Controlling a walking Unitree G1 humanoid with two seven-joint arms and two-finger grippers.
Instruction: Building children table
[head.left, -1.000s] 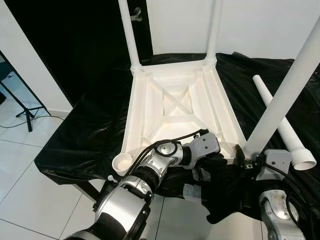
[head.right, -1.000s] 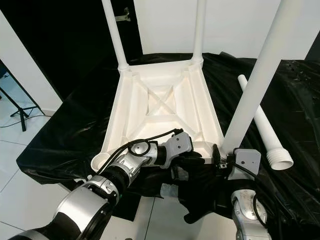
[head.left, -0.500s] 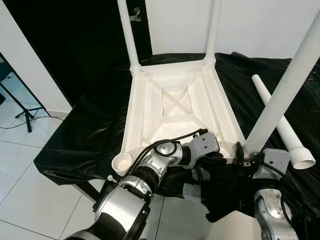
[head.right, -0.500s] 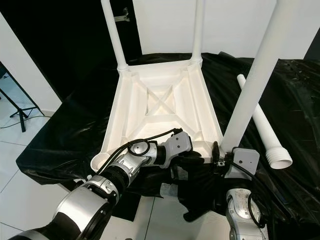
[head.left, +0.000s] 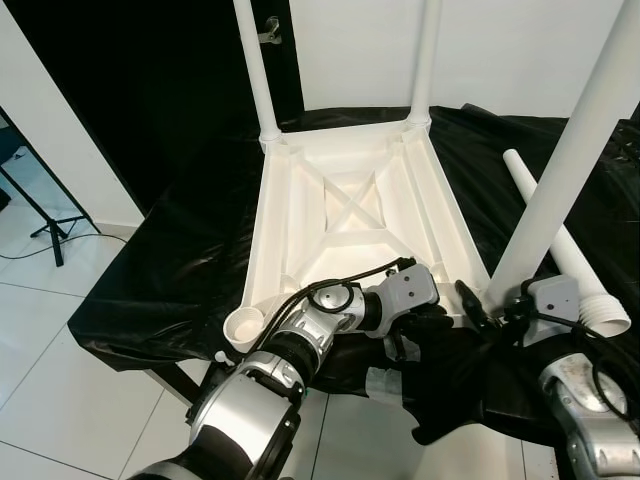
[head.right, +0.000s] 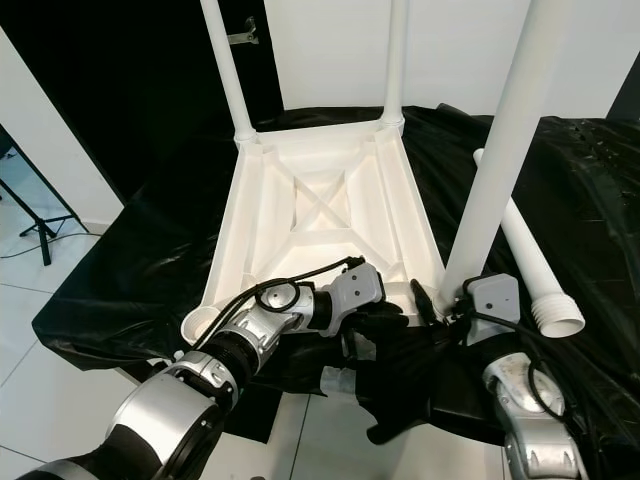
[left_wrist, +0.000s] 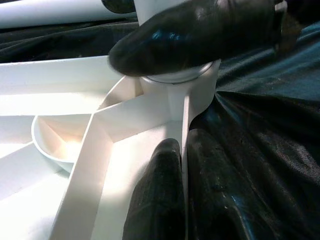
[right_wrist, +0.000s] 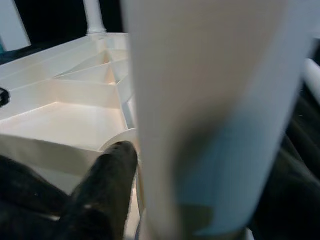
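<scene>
Table top: the white table top (head.left: 350, 215) lies upside down on the black-covered worktop (head.left: 170, 260), ribs facing up, so that the corner sockets open upward for the legs; its near edge reaches the worktop's near edge.
Far legs: two legs (head.left: 255, 70) stand upright in the sockets at the far corners, already seated by the look of it.
Near-right leg: a third leg (head.left: 565, 165) stands in the near-right corner socket, leaning slightly; I judge it is being seated or turned home.
Left end effector: the left end effector (left_wrist: 172, 145) is at that same near-right corner, one black finger (left_wrist: 200, 32) on each side of the table top's near rim; it seems to pinch that rim to steady the table top; the grip looks narrow.
Right end effector: the right end effector (right_wrist: 145, 175) is at the leg's foot, one finger (right_wrist: 107, 172) beside the leg; the other finger is hidden behind the leg, so I cannot tell whether it grips.
Spare leg: the fourth leg (head.left: 570, 255) lies loose on the worktop towards its right edge, ready for the open socket (head.left: 243, 327) at the near-left corner.
Hidden: the leg tops are cut off; black cloth folds at the near edge mask the finger contacts in the eye views; the right wrist view is blurred.
</scene>
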